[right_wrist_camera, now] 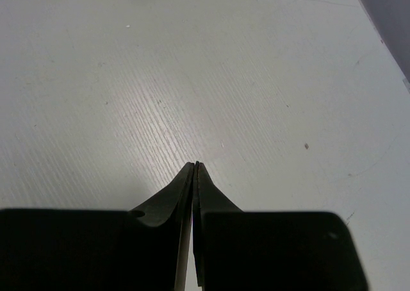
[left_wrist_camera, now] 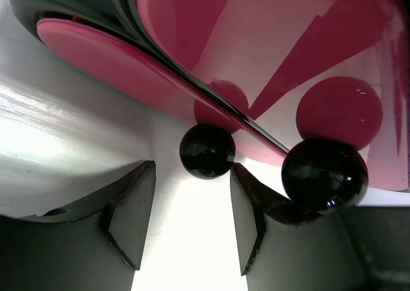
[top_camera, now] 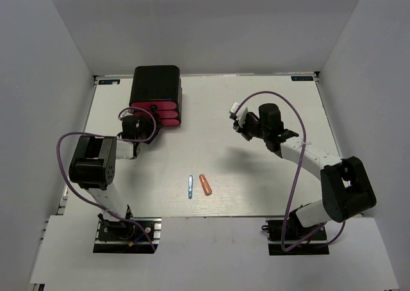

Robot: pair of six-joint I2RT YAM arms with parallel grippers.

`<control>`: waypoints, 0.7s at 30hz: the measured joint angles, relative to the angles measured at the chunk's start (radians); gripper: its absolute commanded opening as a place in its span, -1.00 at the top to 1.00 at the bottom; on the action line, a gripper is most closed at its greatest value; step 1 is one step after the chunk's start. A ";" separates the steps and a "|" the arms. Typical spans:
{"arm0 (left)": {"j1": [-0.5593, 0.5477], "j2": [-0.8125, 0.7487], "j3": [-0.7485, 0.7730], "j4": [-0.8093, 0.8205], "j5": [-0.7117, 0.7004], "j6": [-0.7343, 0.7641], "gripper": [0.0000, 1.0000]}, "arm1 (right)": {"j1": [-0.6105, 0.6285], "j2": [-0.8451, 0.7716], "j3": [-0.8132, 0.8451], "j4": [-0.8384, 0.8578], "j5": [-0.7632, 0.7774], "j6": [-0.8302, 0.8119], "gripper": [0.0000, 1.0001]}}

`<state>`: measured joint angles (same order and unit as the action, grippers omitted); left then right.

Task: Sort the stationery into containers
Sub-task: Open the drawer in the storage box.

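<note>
Top external shows me a white table (top_camera: 269, 188) boxed in by plain grey walls (top_camera: 57, 54). The black box (top_camera: 155, 83) with its pink drawers (top_camera: 168, 109) sits by the far edge, toward the left corner. A blue pen (top_camera: 190, 186) and an orange marker (top_camera: 205, 184) lie just beside each other near the middle of the near edge. My left gripper (left_wrist_camera: 192, 175) is at the drawer fronts, jaws released, with a black knob (left_wrist_camera: 206, 151) just ahead of the gap between them. My right gripper (right_wrist_camera: 195, 166) is clenched on nothing over a bare, faintly scratched stretch of the table toward its right side.
</note>
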<state>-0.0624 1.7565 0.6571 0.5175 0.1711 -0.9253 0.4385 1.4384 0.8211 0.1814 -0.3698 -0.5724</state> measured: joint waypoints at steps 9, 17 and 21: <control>-0.001 0.006 0.010 0.011 -0.023 -0.001 -0.08 | -0.001 0.008 0.001 -0.003 -0.002 -0.008 0.86; -0.003 0.007 0.021 0.028 -0.042 0.000 0.25 | -0.006 0.008 0.001 -0.006 -0.006 -0.010 0.86; -0.006 0.007 0.019 0.031 -0.045 0.001 0.41 | -0.006 0.008 0.001 -0.008 -0.008 -0.011 0.86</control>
<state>-0.0689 1.7634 0.6758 0.5480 0.1265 -0.9241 0.4320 1.4467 0.8219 0.1738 -0.3775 -0.5831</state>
